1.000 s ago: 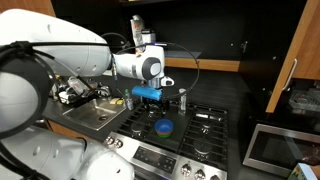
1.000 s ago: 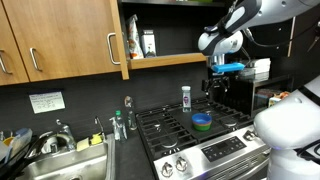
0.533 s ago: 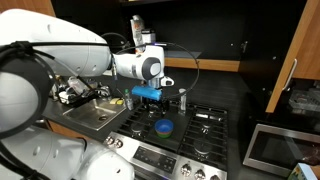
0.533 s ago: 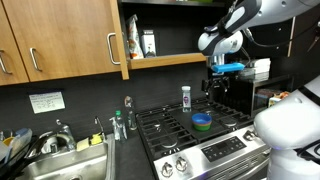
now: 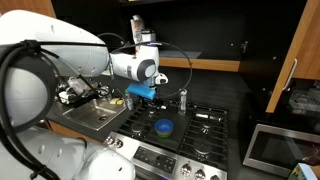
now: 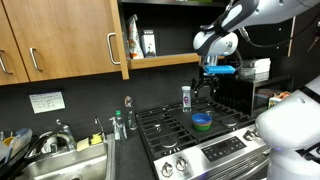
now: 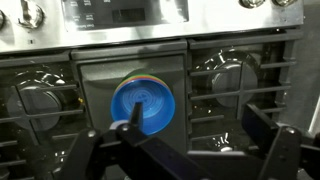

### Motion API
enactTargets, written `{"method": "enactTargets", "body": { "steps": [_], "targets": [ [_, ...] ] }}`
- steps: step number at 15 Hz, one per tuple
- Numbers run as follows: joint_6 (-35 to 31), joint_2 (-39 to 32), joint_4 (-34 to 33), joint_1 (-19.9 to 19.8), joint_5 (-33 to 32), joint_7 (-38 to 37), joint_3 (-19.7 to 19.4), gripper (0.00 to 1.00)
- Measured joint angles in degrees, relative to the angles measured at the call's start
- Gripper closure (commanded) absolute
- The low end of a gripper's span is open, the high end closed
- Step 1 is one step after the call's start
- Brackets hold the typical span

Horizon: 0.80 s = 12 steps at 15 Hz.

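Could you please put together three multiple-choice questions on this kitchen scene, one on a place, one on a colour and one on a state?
1. Where does the bowl lie?
A. in the sink
B. on the middle of the stove
C. on the shelf

2. What colour is the bowl?
A. red
B. white
C. blue

3. How is the gripper?
A. open and empty, above the stove
B. shut on the bowl
C. shut on the small bottle

Answers:
1 B, since the wrist view shows it on the centre grate between the burners.
2 C, since it shows blue in every view.
3 A, since the fingers stand apart with nothing between them, while the small bottle stands free at the back of the stove.
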<state>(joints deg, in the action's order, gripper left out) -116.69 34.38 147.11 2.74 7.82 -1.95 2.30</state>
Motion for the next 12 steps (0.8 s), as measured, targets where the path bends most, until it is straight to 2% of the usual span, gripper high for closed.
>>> {"method": "enactTargets", "body": {
  "steps": [4, 12],
  "targets": [
    [-6.21, -2.68, 0.01, -0.12, 0.36, -4.33, 0.94, 0.00],
    [-9.36, -8.24, 0.19, 0.46, 0.15, -4.51, 3.89, 0.00]
  ]
}}
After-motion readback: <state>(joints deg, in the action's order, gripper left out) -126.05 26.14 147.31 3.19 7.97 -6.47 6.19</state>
